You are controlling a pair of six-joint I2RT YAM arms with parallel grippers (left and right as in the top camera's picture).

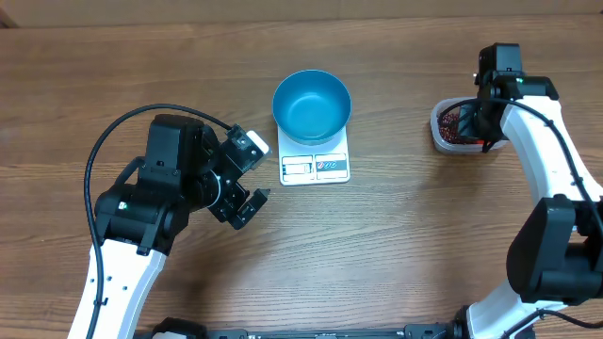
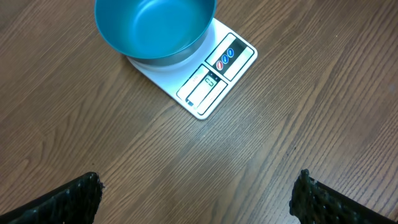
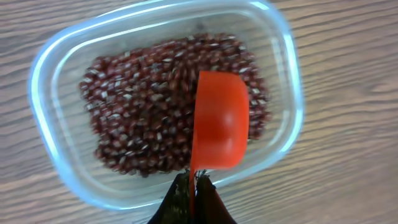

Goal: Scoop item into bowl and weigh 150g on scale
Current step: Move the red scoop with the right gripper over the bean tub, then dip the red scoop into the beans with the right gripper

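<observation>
The blue bowl [image 1: 312, 104] stands empty on the white scale [image 1: 316, 167] at the table's middle back; the left wrist view shows the bowl [image 2: 154, 28] and the scale [image 2: 214, 78] too. My left gripper [image 1: 247, 179] is open, left of the scale, with nothing between its fingers. The dark red-brown beans [image 3: 155, 99] fill a clear tub [image 3: 68, 162] at the right. My right gripper [image 3: 194, 183] is shut on the handle of an orange scoop [image 3: 219, 121], whose empty cup hangs over the beans. Overhead, the right arm covers part of the tub [image 1: 448, 122].
Bare wood table lies between the scale and the tub and along the front. Cables run from both arms.
</observation>
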